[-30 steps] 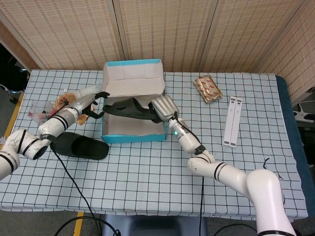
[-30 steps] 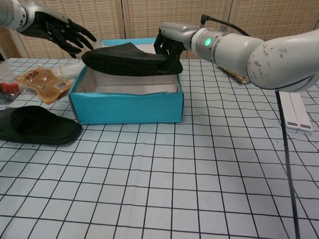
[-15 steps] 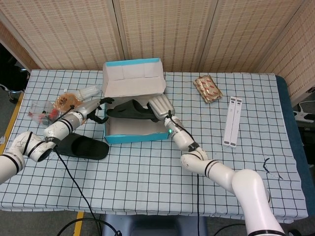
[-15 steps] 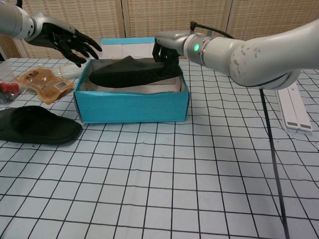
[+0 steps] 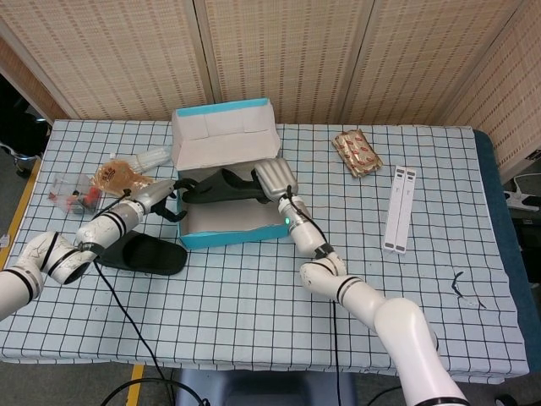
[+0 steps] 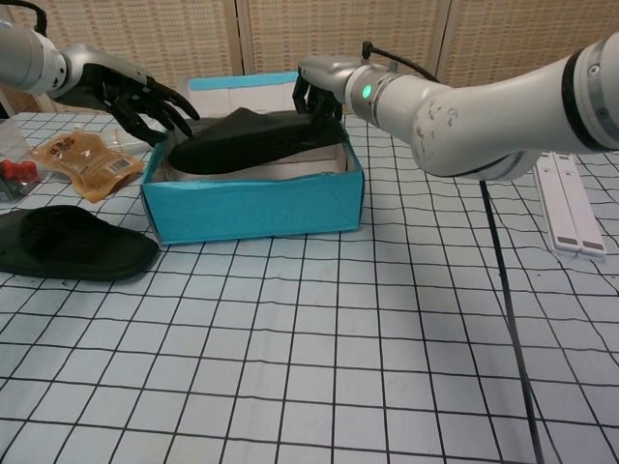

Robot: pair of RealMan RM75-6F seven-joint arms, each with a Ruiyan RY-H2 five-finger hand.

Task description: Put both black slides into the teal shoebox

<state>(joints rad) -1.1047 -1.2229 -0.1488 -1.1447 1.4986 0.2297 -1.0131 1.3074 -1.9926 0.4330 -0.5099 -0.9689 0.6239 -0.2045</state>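
The right hand (image 6: 317,95) gripped one slide (image 6: 253,138) over the teal shoebox (image 6: 253,205) — not dropped yet; the other slide (image 6: 73,244) waited on the bench, left hand (image 6: 135,95) open.

Even, bright overhead lighting; both views sharp, shadows soft and short, no glare, slight wide-angle edge distortion.

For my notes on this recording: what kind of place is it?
Probably an indoor robot test room: a table with a checked cloth, woven screens behind it, and cables hanging over the edge.
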